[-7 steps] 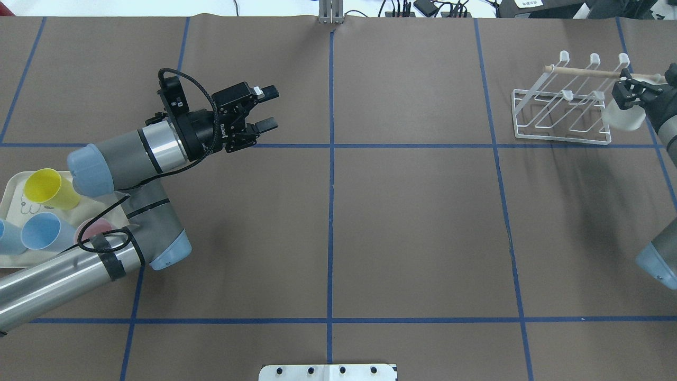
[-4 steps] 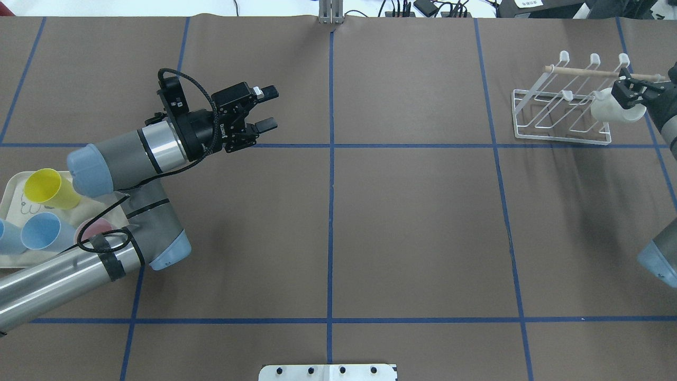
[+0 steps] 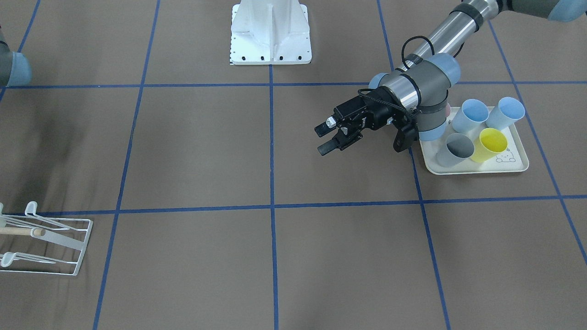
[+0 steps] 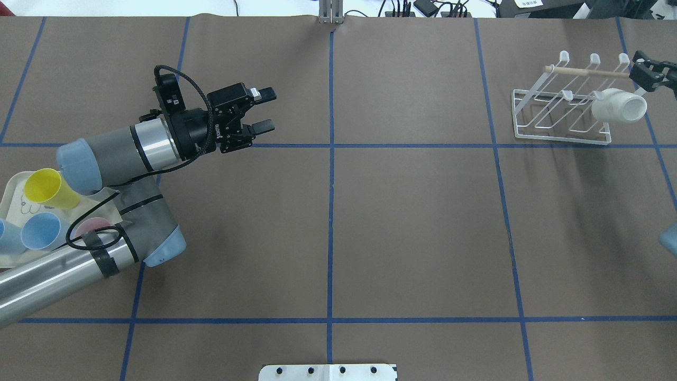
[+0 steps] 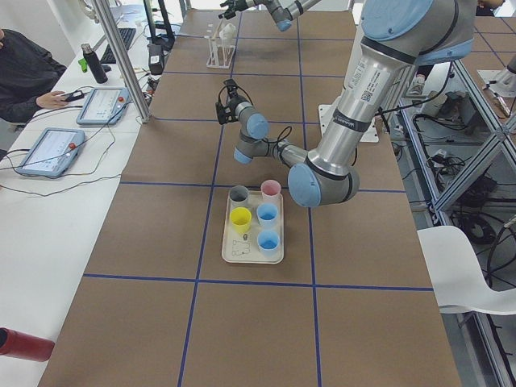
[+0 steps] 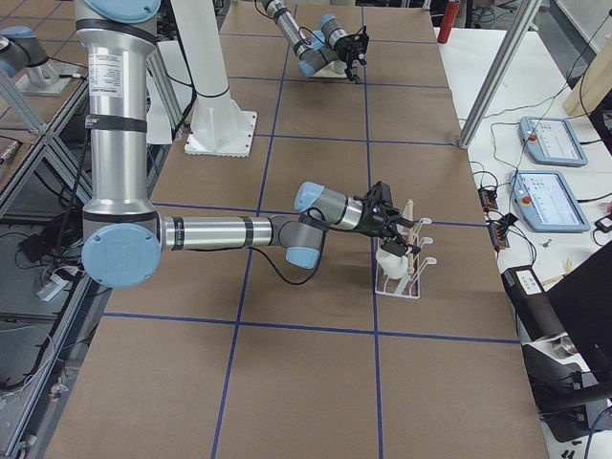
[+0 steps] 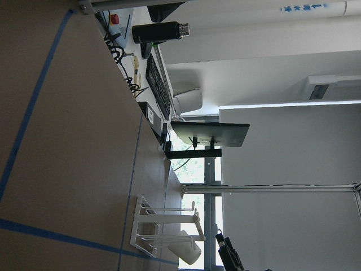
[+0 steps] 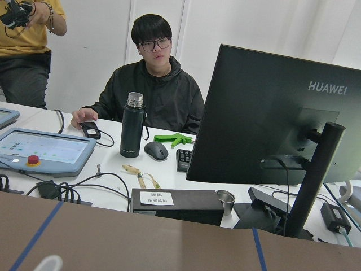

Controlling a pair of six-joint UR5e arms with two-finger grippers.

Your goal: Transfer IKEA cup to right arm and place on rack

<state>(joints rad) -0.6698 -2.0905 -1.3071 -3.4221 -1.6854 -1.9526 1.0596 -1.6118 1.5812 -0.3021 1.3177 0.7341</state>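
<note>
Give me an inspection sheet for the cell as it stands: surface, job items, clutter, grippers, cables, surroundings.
Surface: table covered in brown paper with a blue tape grid; no spills seen.
Job's things: white cup lies on its side at the end of the rack nearest the right gripper; cannot tell whether a prong holds it.
Clutter: tray with five coloured cups, beside the left arm.
Grippers: left gripper open, empty, above the table. Right gripper open, apart from the cup.
Cables: black cable looped on the left wrist; nothing snagged.
Surroundings: person seated at a desk with a monitor.
</note>
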